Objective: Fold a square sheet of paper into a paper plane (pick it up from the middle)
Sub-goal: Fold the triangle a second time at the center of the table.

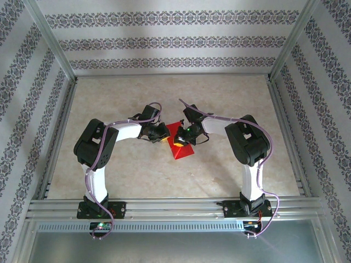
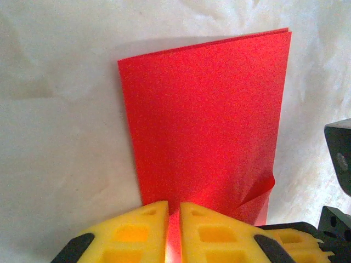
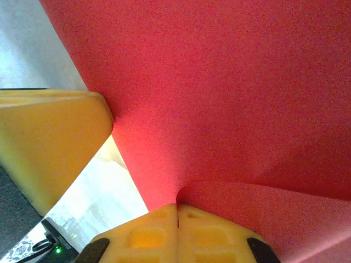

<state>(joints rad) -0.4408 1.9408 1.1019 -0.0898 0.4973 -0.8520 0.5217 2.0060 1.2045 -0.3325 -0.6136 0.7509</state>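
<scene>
Two arms, one sheet, one walled bench; entries run from largest to smallest.

1. Enclosure walls (image 1: pixel 164 41): pale, with bands of dark floral pattern, standing on three sides of the bench and carried on a metal frame (image 1: pixel 52 46).

2. Table (image 1: pixel 164 98): beige, mottled like stone, with a metal rail along its near edge where both bases are bolted.

3. Left arm (image 1: pixel 98 148): white and black, rising from its base and bending inward towards the middle of the table.

4. Right arm (image 1: pixel 249 142): same make, bent inward the opposite way, so that the two wrists almost meet.

5. Red sheet of paper (image 1: pixel 184 150) (image 2: pixel 203 120) (image 3: pixel 219 82): lying at the middle of the table between the two wrists. It is folded over on itself; two layers show at the far edge in the left wrist view. It does not lie flat: a fold of it rises at the right gripper.

6. Left gripper (image 1: pixel 163 135) (image 2: pixel 174 211): yellow fingers drawn almost together, with the red of the sheet showing through the thin slit between them.

7. Right gripper (image 1: pixel 184 137) (image 3: pixel 177 211): yellow fingers pressed fully together, no gap visible. A raised flap of the sheet starts right at the seam between the tips, so it looks nipped there. The left gripper's finger sits just beside it.
</scene>
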